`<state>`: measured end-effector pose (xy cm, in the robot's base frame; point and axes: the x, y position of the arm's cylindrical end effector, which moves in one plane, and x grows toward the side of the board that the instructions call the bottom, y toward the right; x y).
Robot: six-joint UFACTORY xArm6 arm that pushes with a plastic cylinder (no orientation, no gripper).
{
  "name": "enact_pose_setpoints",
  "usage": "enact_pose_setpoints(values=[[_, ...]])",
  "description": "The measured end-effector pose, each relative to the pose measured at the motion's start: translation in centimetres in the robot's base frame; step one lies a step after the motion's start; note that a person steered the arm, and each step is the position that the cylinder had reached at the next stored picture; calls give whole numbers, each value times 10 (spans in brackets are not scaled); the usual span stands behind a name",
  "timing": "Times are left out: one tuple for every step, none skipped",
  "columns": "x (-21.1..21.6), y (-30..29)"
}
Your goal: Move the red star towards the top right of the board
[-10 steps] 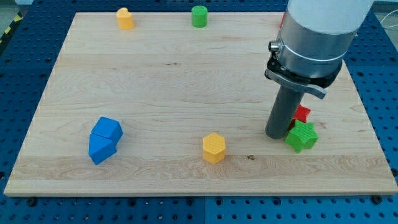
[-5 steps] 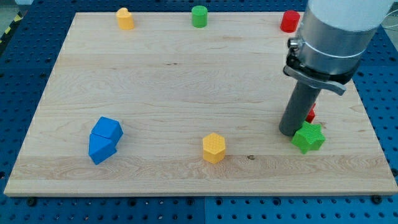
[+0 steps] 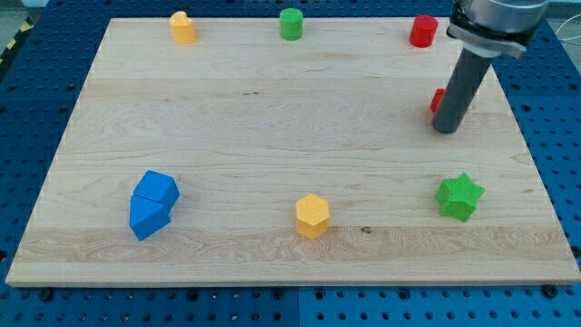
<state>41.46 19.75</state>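
The red star (image 3: pixel 437 99) lies on the board's right side, in the upper half. Only a sliver of it shows at the left of the rod; the rest is hidden behind it. My tip (image 3: pixel 445 130) rests on the board right beside the star, at its lower side in the view. A green star (image 3: pixel 458 196) lies well below the tip, apart from it. A red cylinder (image 3: pixel 423 31) stands near the top right corner, above the red star.
A yellow block (image 3: pixel 182 27) and a green cylinder (image 3: pixel 290 24) stand along the top edge. Two blue blocks (image 3: pixel 152 204) sit together at the lower left. A yellow hexagonal block (image 3: pixel 311 215) lies at the bottom middle. The board's right edge (image 3: pixel 519 127) is close to the tip.
The rod has moved up the view and a little right, and the red star has moved up with it, away from the green star. The green star shifted slightly to the right.
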Motion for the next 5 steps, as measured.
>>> enact_pose_setpoints(values=[[-31, 0], [-52, 0], [-56, 2], [-56, 2], [-57, 2]])
